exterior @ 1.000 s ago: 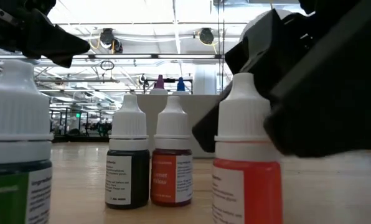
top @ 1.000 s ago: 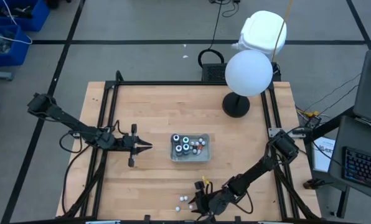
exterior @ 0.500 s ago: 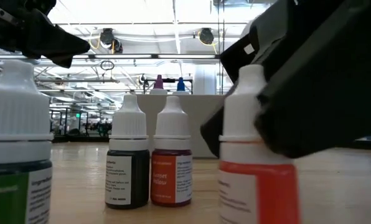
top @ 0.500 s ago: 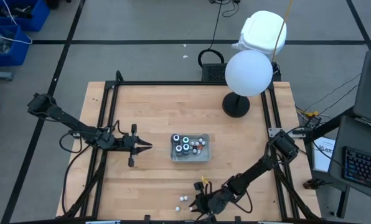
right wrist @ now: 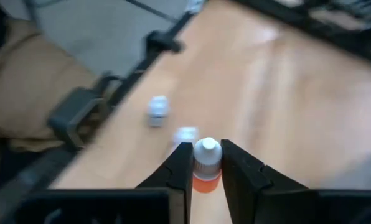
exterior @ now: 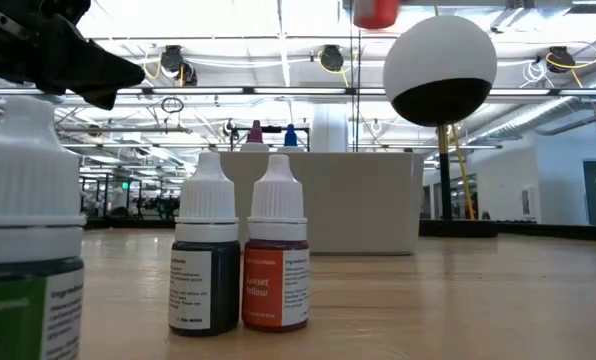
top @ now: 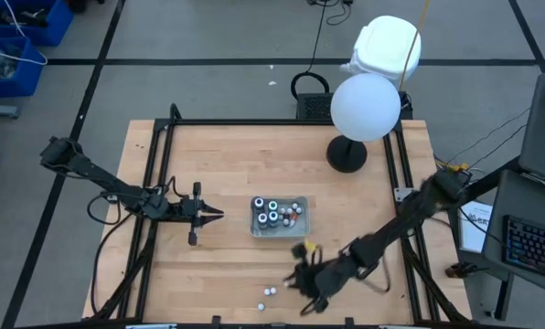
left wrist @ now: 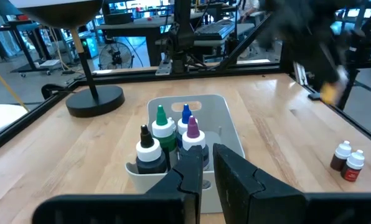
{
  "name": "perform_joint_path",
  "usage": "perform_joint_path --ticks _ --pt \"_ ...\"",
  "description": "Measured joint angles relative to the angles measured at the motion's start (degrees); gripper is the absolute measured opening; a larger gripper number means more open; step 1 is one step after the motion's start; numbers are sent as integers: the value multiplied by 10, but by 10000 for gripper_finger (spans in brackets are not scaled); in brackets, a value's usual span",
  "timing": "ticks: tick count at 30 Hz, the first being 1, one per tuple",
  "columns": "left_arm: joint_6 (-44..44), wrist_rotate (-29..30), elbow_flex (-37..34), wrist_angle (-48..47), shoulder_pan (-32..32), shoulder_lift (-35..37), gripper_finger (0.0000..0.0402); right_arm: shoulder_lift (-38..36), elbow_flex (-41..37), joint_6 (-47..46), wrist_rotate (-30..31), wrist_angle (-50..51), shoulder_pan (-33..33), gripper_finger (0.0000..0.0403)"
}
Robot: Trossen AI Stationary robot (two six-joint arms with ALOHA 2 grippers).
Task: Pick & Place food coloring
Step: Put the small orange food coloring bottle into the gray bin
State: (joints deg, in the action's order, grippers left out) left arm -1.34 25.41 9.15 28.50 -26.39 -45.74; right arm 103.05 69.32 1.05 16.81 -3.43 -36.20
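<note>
The carry step is in hand: an orange food coloring bottle (right wrist: 206, 163) is pinched by the right end effector (right wrist: 206, 167) and lifted clear above the tabletop (top: 227, 174) near its front edge. It is next to be brought over the grey tray (top: 280, 217) at the tabletop's middle and released among the bottles there. The left end effector (left wrist: 208, 167), pressed nearly together and empty, is parked beside the tray.

Two dark jointed arms (top: 108, 185), yellow-tagged wrist.
</note>
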Motion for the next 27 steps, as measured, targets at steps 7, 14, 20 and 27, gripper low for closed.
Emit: perform_joint_path --ticks 7,14,20,27 --pt "0 0 0 -1 0 0 47 -176 -89 58 30 40 73 49" --pt "-9 0 0 -17 0 0 47 -303 -234 60 14 6 194 48" --pt "12 0 0 -27 0 0 47 -315 -263 87 -77 -7 286 48" --pt "126 1 0 -14 0 0 47 -278 -263 118 -159 -82 344 48"
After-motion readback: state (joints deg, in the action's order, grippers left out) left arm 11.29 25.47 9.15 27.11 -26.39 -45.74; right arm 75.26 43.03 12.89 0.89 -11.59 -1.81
